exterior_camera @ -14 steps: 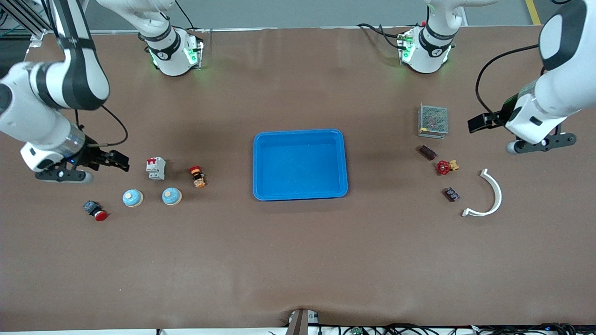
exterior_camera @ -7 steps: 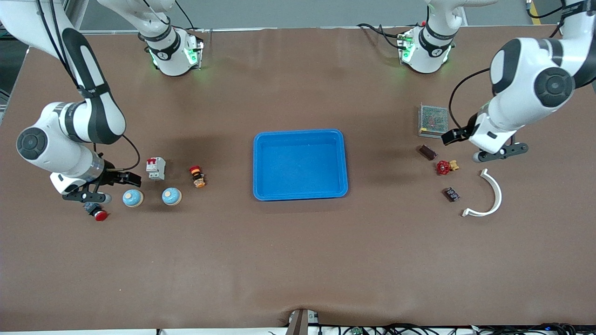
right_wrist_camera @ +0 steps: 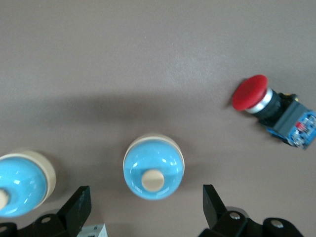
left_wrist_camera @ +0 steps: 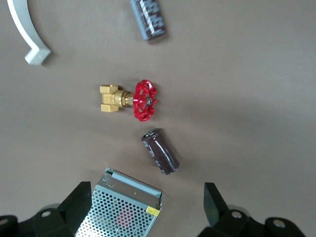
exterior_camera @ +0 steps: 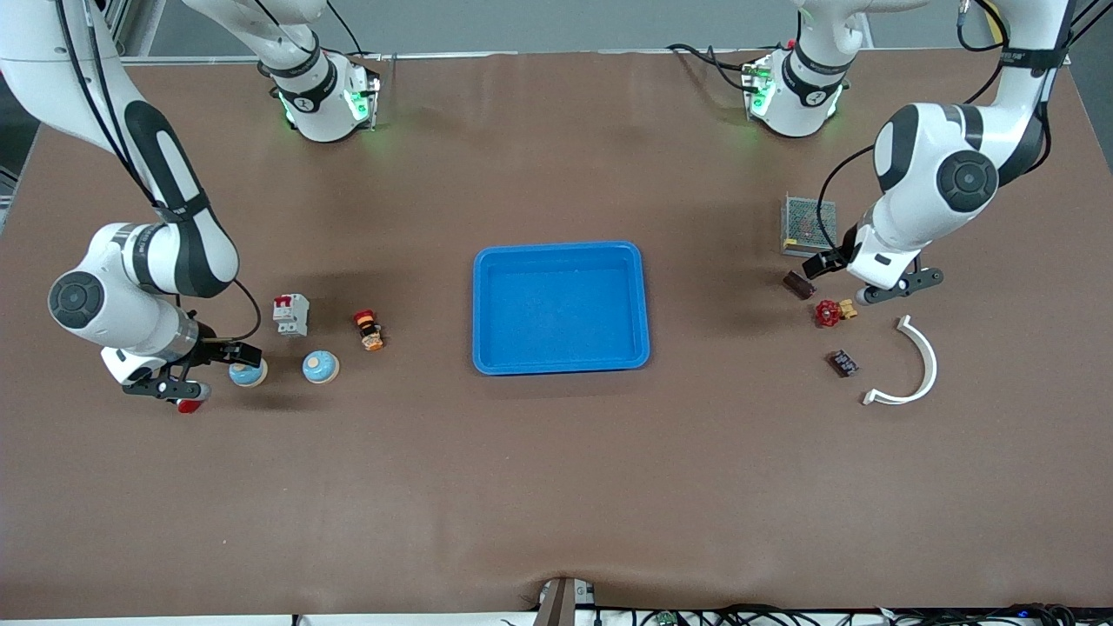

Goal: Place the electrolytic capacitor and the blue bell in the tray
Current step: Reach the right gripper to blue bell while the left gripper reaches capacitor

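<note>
Both jaws were wide apart. Your right gripper hung over a bell; your left gripper over the capacitor. You needed to centre, drop, then squeeze, with the tray waiting.

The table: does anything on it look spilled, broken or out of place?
Nothing stands out. The tray sits square and holds nothing. Both bells stand upright, and the two capacitors lie on their sides, undamaged. Both open grippers hang over their parts.
</note>
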### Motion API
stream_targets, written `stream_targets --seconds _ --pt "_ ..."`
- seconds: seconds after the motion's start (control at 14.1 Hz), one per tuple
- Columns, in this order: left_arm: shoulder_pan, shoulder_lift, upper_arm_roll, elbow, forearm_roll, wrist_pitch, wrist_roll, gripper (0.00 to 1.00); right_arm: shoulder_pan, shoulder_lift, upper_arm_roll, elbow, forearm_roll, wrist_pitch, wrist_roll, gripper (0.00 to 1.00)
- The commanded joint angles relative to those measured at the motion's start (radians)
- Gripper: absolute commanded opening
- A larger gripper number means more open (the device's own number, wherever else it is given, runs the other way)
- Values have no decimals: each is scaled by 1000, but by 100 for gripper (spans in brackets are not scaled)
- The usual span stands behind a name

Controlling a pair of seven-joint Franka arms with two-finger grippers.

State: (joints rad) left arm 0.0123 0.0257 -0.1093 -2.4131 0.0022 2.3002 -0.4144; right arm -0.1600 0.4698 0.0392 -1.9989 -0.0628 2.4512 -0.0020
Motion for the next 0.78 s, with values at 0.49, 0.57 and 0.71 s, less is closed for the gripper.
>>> stream_targets --seconds 0.49,0.57,0.71 --pt "58 192 -9 5 -10 168 -256 94 -26 99 11 28 -19 89 -4 100" --pt "58 204 -10 6 -11 176 -268 92 -27 107 11 28 -19 92 -4 100" --pt "55 224 -13 8 -30 194 -297 83 -32 110 11 23 -19 85 -12 53"
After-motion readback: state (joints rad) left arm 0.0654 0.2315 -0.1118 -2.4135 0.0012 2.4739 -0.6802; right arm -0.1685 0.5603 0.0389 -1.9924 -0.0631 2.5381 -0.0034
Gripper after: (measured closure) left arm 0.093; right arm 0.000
